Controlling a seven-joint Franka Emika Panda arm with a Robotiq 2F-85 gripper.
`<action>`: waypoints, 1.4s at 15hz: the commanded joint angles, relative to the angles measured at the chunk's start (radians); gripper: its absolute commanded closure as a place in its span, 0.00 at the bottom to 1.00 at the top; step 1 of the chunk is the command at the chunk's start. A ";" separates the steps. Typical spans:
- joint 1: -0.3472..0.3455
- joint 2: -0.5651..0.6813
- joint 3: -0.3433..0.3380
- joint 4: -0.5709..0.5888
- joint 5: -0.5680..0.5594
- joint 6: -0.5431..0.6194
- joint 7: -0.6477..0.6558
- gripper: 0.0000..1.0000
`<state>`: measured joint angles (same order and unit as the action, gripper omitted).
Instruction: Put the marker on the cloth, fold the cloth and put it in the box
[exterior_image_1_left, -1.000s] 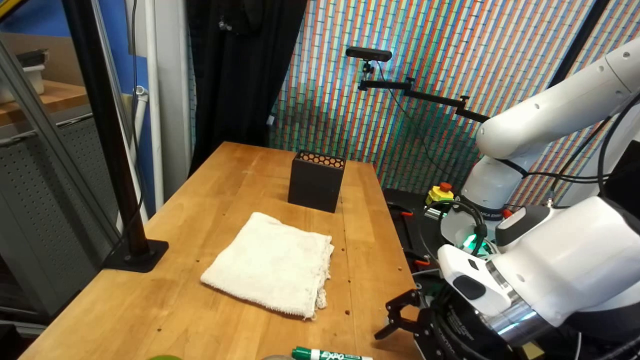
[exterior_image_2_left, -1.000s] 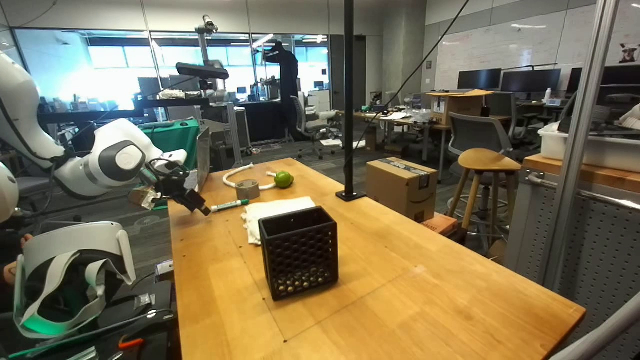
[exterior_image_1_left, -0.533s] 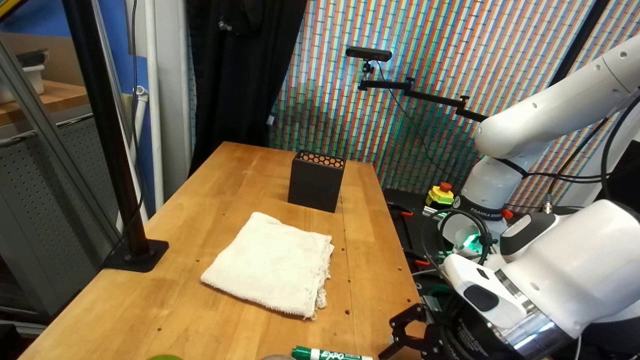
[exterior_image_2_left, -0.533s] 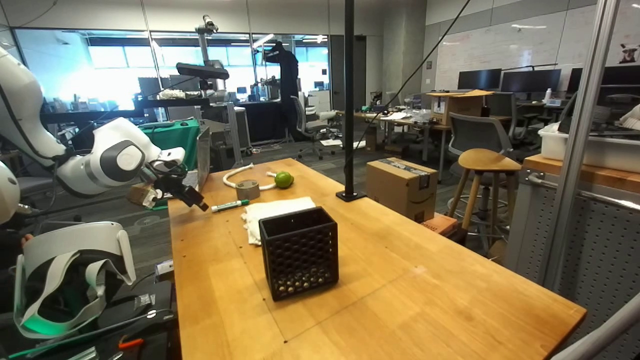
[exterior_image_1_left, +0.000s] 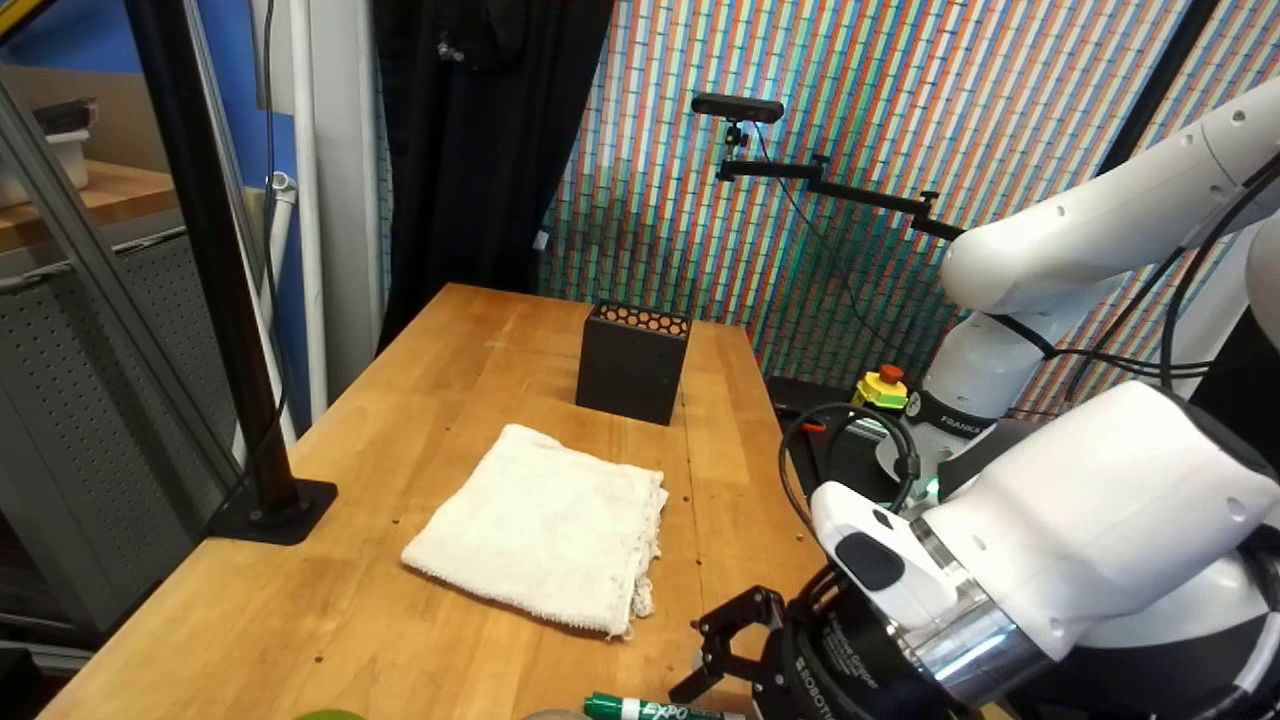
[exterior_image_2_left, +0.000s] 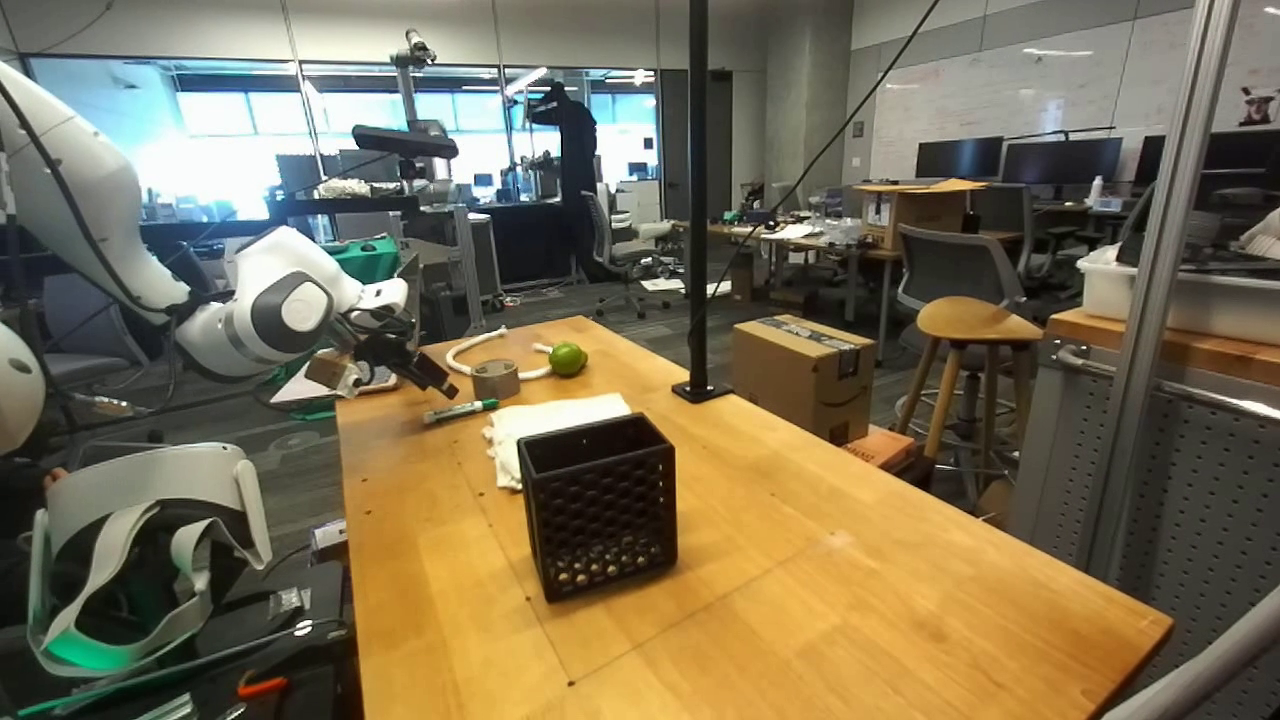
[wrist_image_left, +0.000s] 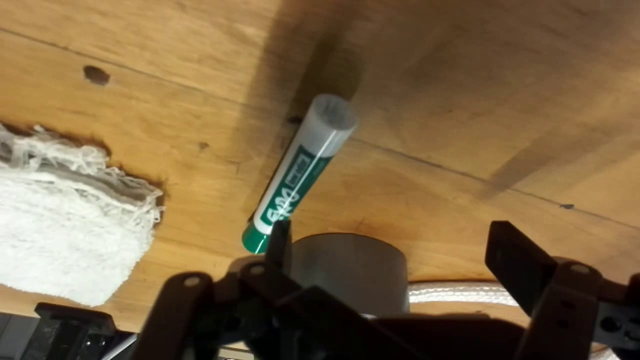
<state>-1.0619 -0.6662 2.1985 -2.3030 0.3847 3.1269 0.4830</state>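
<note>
The green and white marker lies on the wooden table beside the cloth. It also shows in both exterior views, near the bottom edge and at the far end of the table. The cream cloth lies folded flat, with a frayed edge; a corner shows in the wrist view. The black box stands upright and open-topped beyond the cloth, also in an exterior view. My gripper is open and empty above the table. Its left finger overlaps the marker's green end in the wrist view.
A grey tape roll stands close to the marker, partly behind the gripper. A white rope and a green lime lie near it at the table's end. A black pole rises at the table's edge.
My gripper first drew back slightly, then moved over the table toward the marker and tape roll. It stays open. The marker, cloth and box have not moved.
</note>
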 joint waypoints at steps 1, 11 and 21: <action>-0.052 -0.036 0.035 0.027 0.016 0.032 -0.022 0.00; -0.112 -0.040 0.091 0.009 0.021 0.036 -0.020 0.41; -0.060 0.068 0.063 -0.047 0.009 0.078 -0.032 0.84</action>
<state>-1.1673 -0.6676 2.2737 -2.3095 0.3852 3.1833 0.4776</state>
